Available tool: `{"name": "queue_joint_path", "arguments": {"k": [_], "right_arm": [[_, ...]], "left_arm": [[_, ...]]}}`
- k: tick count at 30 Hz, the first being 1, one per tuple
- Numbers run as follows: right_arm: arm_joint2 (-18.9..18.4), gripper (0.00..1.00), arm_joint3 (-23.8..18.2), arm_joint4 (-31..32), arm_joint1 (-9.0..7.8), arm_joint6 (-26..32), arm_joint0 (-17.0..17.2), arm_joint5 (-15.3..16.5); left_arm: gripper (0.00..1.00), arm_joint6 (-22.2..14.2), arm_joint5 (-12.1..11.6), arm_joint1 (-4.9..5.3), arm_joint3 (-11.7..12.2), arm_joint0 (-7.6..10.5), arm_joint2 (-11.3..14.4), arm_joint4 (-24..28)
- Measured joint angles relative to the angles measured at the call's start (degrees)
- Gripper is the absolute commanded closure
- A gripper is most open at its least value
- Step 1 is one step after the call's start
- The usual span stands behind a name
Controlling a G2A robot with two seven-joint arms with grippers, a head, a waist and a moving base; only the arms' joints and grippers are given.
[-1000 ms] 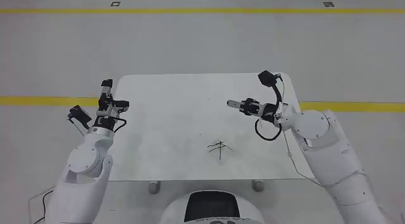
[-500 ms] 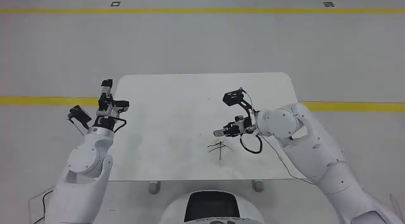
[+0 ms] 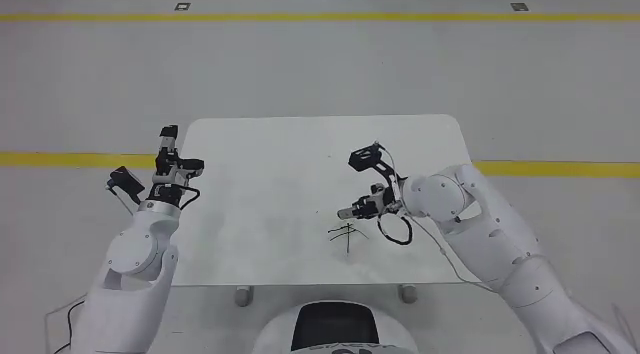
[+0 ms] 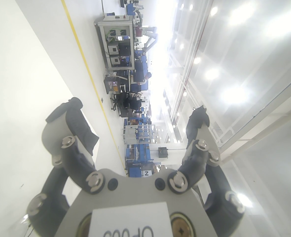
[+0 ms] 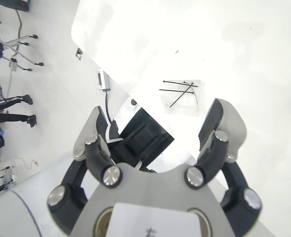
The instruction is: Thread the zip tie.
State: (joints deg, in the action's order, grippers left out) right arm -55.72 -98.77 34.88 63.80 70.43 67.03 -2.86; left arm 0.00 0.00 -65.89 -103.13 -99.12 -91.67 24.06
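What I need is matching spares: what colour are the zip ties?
Black. The zip ties show best in the right wrist view, crossed against the white table.

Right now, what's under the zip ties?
The zip ties lie crossed on a faint rectangular patch, possibly a clear sheet, flat on the white table. Nothing else shows beneath. Where the ties overlap, the lower ones are partly covered.
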Motion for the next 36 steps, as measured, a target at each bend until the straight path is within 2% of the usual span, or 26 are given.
{"name": "queue_joint_path", "arguments": {"k": [6,17,20,23,26,29,36], "right_arm": [[5.5,0.00,0.9,4.6,0.74,4.6,-2.8,-1.3],[6.4,0.00,0.9,5.5,0.77,5.2,-3.2,-1.1],[10.8,0.00,0.6,13.0,1.30,8.4,-4.6,-3.0],[14.9,0.00,2.3,18.2,2.07,9.3,-6.1,-6.0],[18.1,0.00,5.1,18.0,2.74,9.2,-7.5,-8.7],[20.9,0.00,8.1,14.7,3.29,9.2,-9.6,-11.5],[21.3,0.00,8.5,13.9,3.32,9.2,-10.2,-11.6]], "left_arm": [[0.00,0.0,0.0,0.00,0.0,0.00,0.0,0.0],[0.00,0.0,0.0,0.00,0.0,0.00,0.0,0.0],[0.00,0.0,0.0,0.00,0.0,0.00,0.0,0.0],[0.00,0.0,0.0,0.00,0.0,0.00,0.0,0.0],[0.00,0.0,0.0,0.00,0.0,0.00,0.0,0.0],[0.00,0.0,0.0,0.00,0.0,0.00,0.0,0.0],[0.00,0.0,0.0,0.00,0.0,0.00,0.0,0.0]]}}
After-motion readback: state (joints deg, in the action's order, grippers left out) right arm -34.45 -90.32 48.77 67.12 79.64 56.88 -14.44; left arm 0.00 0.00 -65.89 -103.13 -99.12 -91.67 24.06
